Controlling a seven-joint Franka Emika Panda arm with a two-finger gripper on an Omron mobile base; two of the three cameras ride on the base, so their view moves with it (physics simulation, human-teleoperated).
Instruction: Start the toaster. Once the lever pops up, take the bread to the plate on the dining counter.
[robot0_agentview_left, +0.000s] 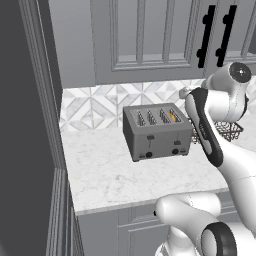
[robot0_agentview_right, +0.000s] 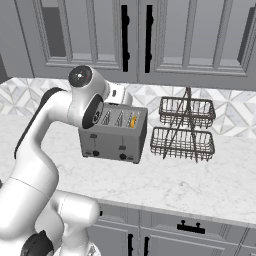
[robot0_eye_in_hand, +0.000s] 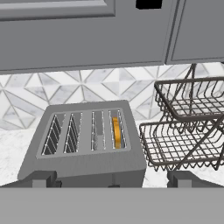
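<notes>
- The jaws (robot0_eye_in_hand: 112, 180) show in the hand view as two dark tips at the bottom edge, set wide apart with nothing between them, one tip low on each side of the toaster.
- The arm (robot0_agentview_left: 207, 127) reaches up over the marble desk (robot0_agentview_left: 110, 175), and its hand hangs above and a little in front of the toaster.
- The toaster (robot0_eye_in_hand: 85, 142) stands upright on the desk, near the tiled back wall (robot0_agentview_left: 95, 102); in the left base view its front faces the camera, with two small dark levers and two dark knobs low on that face.
- The left lever sits at the top of its track, the right lever at the bottom of its track.
- The bread (robot0_eye_in_hand: 116, 132) stands on edge in the rightmost of the four slots, an orange-tan strip sunk almost level with the slot top.
- The other three slots look dark inside.
- A two-tier wire basket rack (robot0_agentview_right: 182, 131) stands on the desk just to the right of the toaster, apart from it.
- Grey cupboards (robot0_agentview_right: 135, 35) with dark handles hang above the tiled wall.
</notes>
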